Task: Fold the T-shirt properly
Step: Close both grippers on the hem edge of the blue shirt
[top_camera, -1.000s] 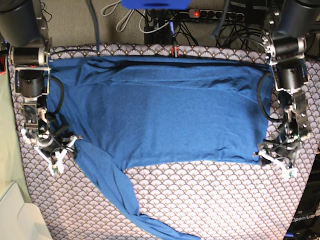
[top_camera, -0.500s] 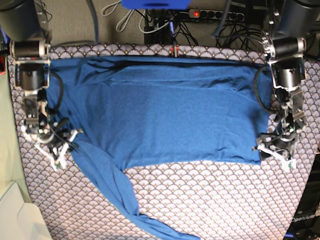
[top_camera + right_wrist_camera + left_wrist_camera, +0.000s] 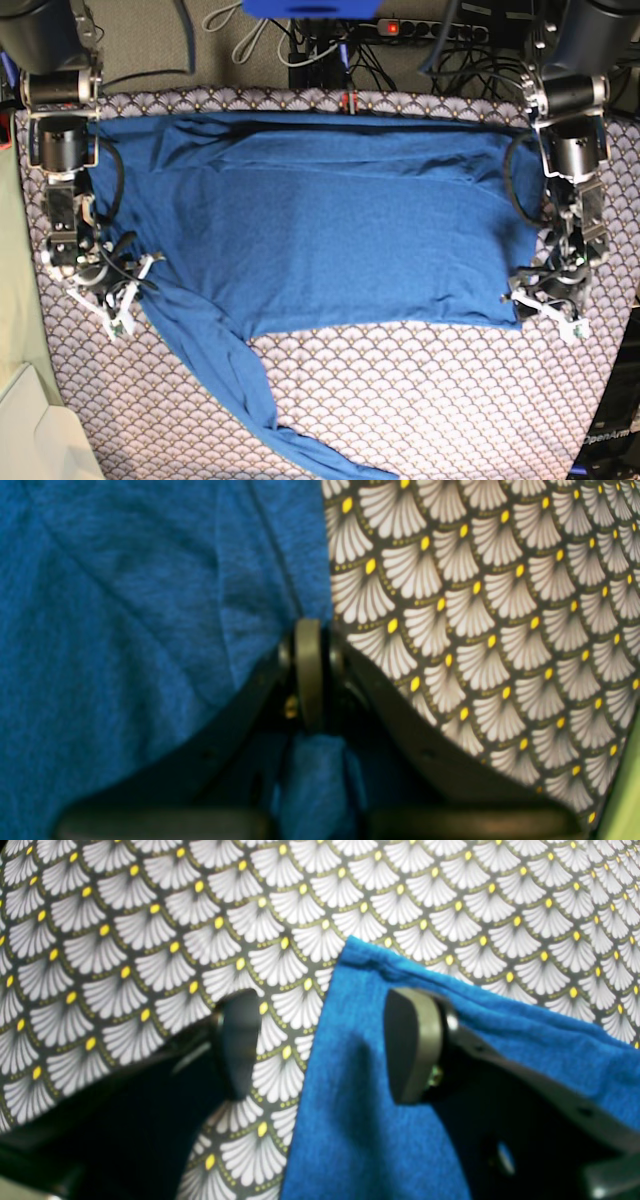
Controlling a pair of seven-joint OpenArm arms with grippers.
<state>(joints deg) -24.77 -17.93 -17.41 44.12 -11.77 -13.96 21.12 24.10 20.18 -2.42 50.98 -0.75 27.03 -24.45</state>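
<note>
The blue T-shirt (image 3: 330, 230) lies spread flat across the patterned table, one long sleeve (image 3: 220, 370) trailing toward the near edge. At the base view's left, my right gripper (image 3: 122, 303) is shut on the shirt's side edge near that sleeve. The right wrist view shows its pads (image 3: 310, 675) pressed together with blue cloth (image 3: 125, 630) pinched between them. At the base view's right, my left gripper (image 3: 542, 308) stands open over the shirt's near corner. In the left wrist view, my left gripper (image 3: 325, 1045) has one finger (image 3: 415, 1045) over the cloth (image 3: 360, 1120) and the other finger (image 3: 237, 1045) over bare table.
A fan-patterned tablecloth (image 3: 420, 400) covers the table. Behind the far edge lie a power strip and tangled cables (image 3: 420, 28). A white object (image 3: 40, 440) sits off the near left corner.
My right gripper has shut on the shirt's edge. It has risen slightly, while the left one has come down a little over the shirt's corner.
</note>
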